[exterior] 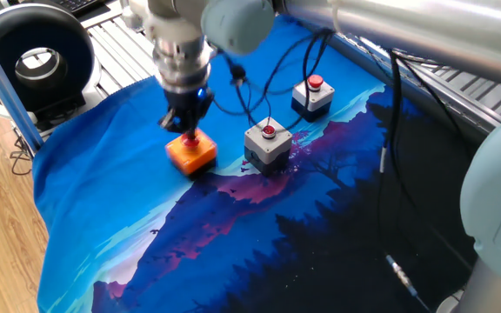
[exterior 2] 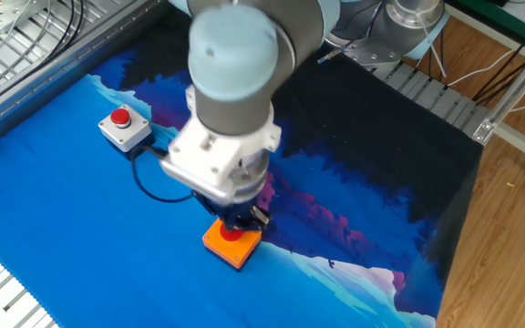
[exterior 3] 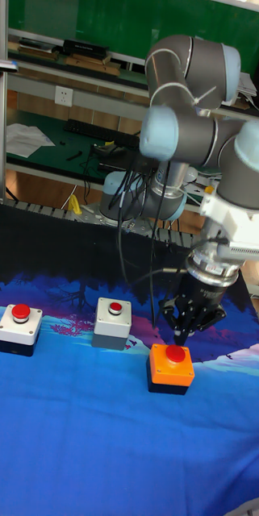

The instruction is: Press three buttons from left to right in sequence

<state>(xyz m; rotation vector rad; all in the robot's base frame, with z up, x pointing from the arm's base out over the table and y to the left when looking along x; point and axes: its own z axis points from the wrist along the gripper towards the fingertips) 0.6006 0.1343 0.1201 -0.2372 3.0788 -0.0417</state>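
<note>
Three buttons sit in a row on the blue cloth: an orange box point(exterior: 190, 155) point(exterior 3: 171, 371), a grey box point(exterior: 268, 144) point(exterior 3: 113, 322) and a white box with a dark base point(exterior: 312, 96) point(exterior 2: 124, 128) point(exterior 3: 19, 329). Each carries a round red push-button. My gripper point(exterior: 189, 126) point(exterior 3: 182, 332) point(exterior 2: 236, 221) points straight down over the orange box point(exterior 2: 231, 245), its fingertips together in a point at the red cap point(exterior 3: 175, 354). In the tall fixed view the tips sit just at or barely above the cap. The arm hides the grey box in the other fixed view.
Black cables point(exterior: 272, 83) loop from the wrist above the grey and white boxes. A round black device point(exterior: 35, 61) stands off the cloth at the far left. Metal slats point(exterior 2: 7, 273) and aluminium framing point(exterior 2: 518, 137) border the cloth. A small pen-like object point(exterior: 403, 278) lies on the dark cloth.
</note>
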